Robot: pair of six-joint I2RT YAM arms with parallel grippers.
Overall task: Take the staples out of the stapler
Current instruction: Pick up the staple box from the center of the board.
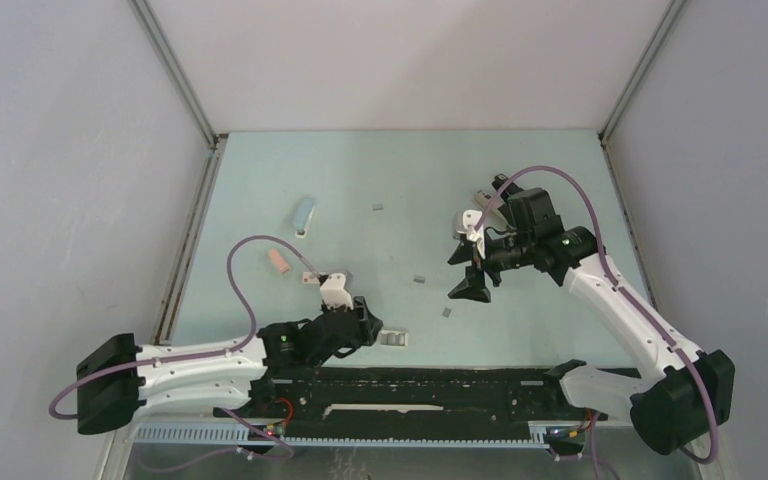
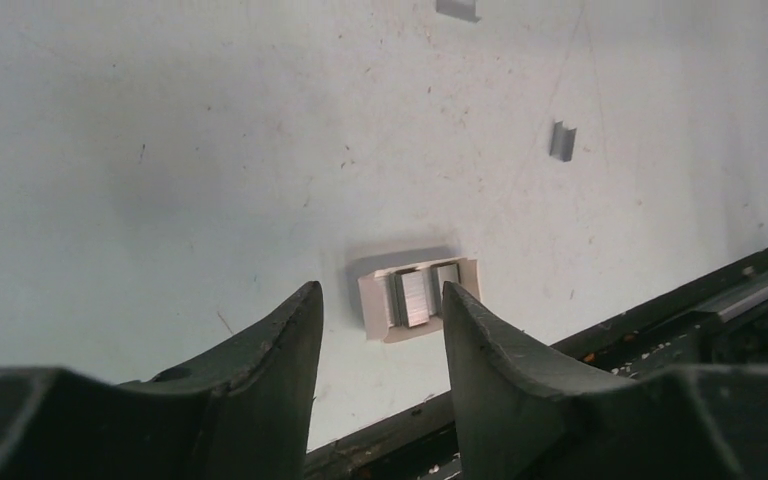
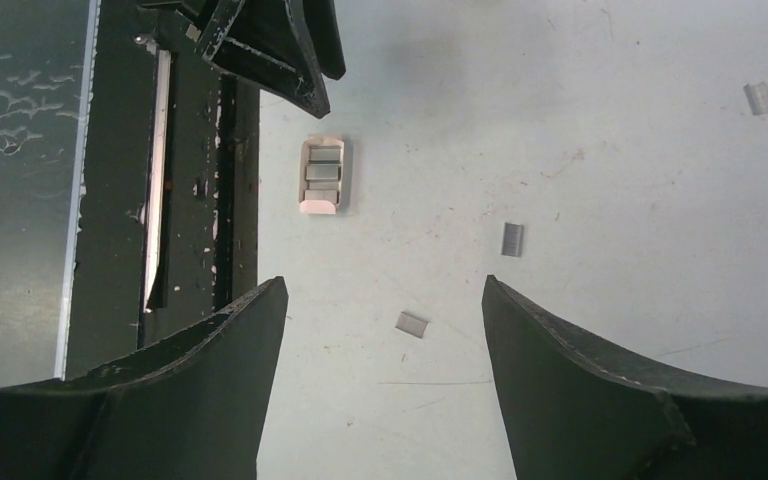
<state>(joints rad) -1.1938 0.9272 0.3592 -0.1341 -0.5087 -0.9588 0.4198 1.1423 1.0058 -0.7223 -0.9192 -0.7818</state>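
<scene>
Staples lie scattered on the pale table as small grey strips [image 1: 419, 280], [image 1: 446, 312], [image 1: 377, 207]. More strips sit in a small white box [image 2: 417, 298], just beyond my left gripper's fingertips. My left gripper [image 2: 378, 300] is open, low over the table, with nothing between its fingers. My right gripper [image 3: 384, 285] is open wide and hangs above a loose staple strip [image 3: 412, 323], holding nothing. The pale-blue stapler [image 1: 304, 215] lies far left on the table, away from both grippers.
A small pink block [image 1: 279, 262] lies left of the left arm's wrist. A black rail [image 1: 410, 385] runs along the near table edge, close to the white box [image 1: 394, 339]. Grey walls close off the left, right and back.
</scene>
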